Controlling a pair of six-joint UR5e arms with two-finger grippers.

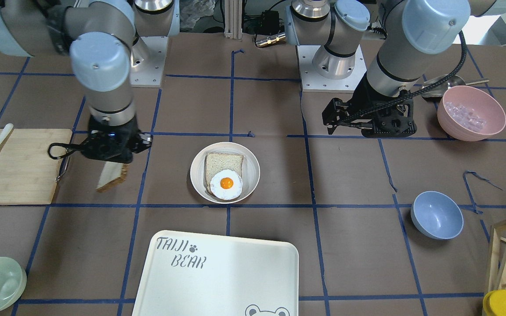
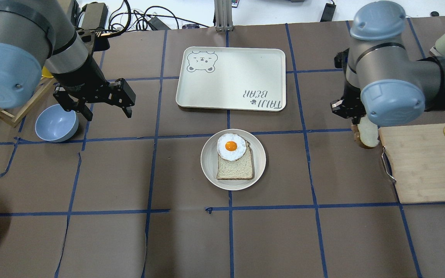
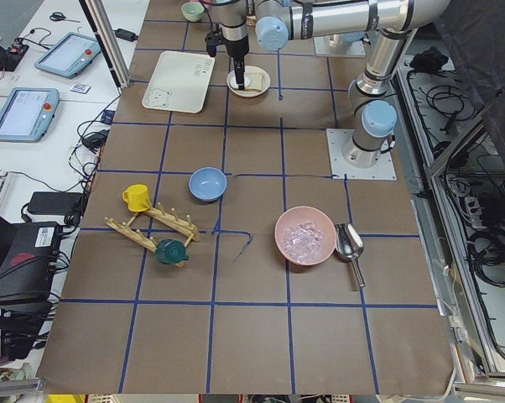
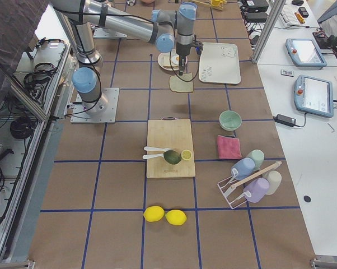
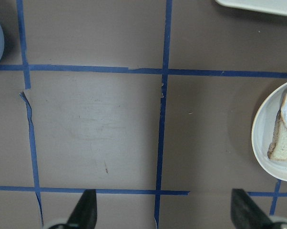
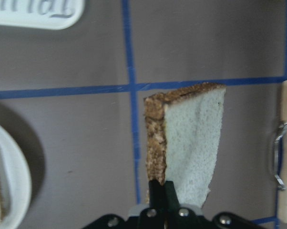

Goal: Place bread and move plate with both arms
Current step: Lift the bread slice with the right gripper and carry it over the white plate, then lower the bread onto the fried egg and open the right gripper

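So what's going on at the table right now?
The right gripper is shut on the brown-crusted bread slice, holding it in the air between the wooden cutting board and the round cream plate. That plate already carries a squarer pale slice topped with a fried egg. The left gripper hovers open and empty near the blue bowl.

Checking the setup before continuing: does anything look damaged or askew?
Blue grid tape near the blue bowl is torn and curling loose. The fried egg overhangs the bread slice on the plate.
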